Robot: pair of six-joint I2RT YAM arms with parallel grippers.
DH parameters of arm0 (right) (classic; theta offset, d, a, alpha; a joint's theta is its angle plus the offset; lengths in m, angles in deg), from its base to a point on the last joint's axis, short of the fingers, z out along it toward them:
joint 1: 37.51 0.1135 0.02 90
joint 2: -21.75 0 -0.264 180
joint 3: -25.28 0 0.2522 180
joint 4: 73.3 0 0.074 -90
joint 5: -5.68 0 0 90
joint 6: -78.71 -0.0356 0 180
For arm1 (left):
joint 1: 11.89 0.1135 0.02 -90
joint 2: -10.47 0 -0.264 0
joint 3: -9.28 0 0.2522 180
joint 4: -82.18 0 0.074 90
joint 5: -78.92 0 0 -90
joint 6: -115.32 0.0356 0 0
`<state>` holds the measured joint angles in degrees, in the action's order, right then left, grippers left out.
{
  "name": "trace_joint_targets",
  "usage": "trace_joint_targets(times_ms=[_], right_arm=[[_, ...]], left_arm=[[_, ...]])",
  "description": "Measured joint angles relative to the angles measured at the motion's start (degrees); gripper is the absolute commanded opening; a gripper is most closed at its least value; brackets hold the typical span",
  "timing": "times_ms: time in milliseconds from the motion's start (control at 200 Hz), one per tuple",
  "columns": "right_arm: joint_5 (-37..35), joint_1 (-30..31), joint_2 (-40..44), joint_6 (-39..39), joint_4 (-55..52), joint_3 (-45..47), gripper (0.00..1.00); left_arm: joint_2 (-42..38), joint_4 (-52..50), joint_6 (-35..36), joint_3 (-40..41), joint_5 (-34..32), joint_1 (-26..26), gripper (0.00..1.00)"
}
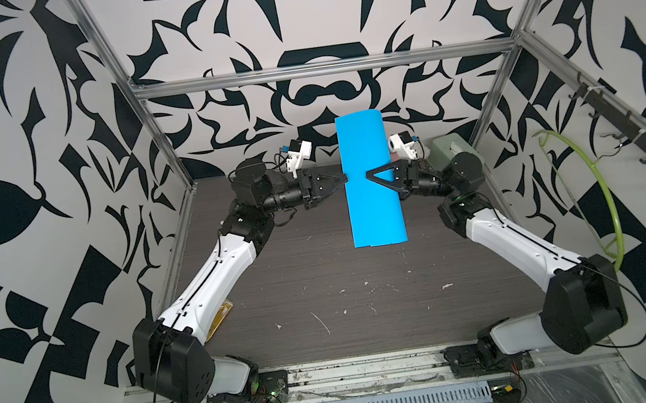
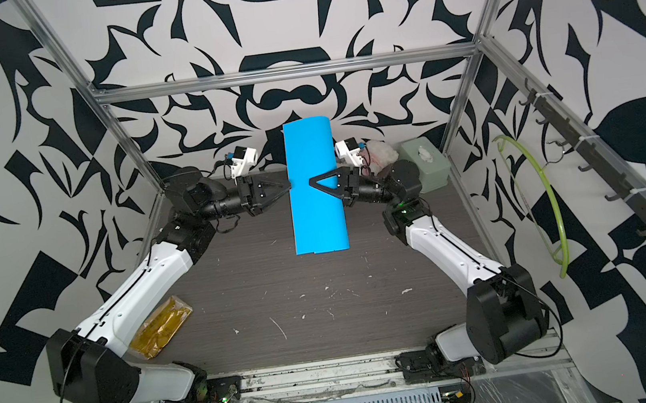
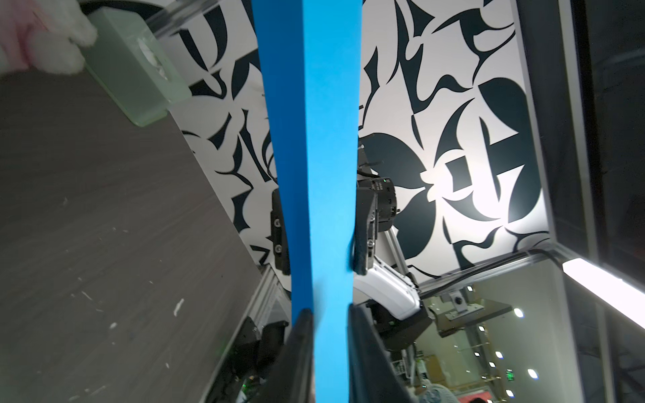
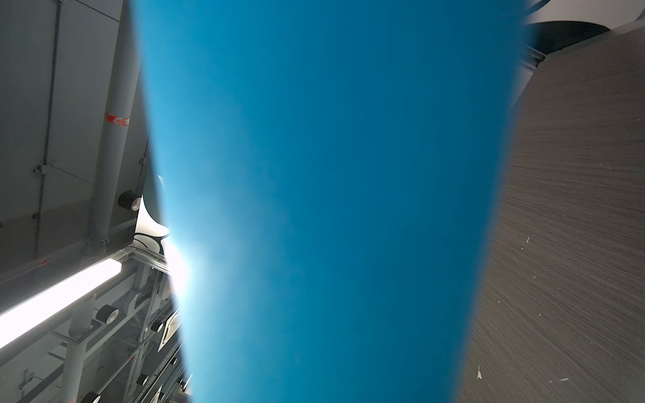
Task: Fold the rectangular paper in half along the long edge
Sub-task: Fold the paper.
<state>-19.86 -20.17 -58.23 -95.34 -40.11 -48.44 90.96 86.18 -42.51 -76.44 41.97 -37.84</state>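
While rectangular paper (image 1: 374,204) hangs curled double above worktop (image 1: 323,286) (no crease pressed), left pincer (image 1: 343,179) clenched on its edge, right pincer (image 1: 369,175) clasping loop, jaws apart. Risk: layers slide, fold skews; released loop springs open.

Both top views look down on the whole table (image 1: 324,294); both wrist views face the paper (image 3: 314,139) closely.

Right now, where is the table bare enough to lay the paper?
Bare: the table middle, between left forearm and right forearm, nearer than the held paper. Crowded: far right corner, tissue box and white fluff; gold packet beside the left forearm.
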Motion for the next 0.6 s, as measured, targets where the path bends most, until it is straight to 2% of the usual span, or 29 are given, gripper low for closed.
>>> trace_joint_targets(times_ms=[425,605], right_arm=[[-0.2,-0.02,-1.14,0.13,-0.2,0.0,0.51],[-0.2,-0.02,-1.14,0.22,-0.48,0.0,0.57]], left_arm=[[1.33,-0.46,0.52,-0.02,0.04,-0.11,0.0],[1.99,-0.46,0.5,-0.02,0.04,-0.55,0.0]])
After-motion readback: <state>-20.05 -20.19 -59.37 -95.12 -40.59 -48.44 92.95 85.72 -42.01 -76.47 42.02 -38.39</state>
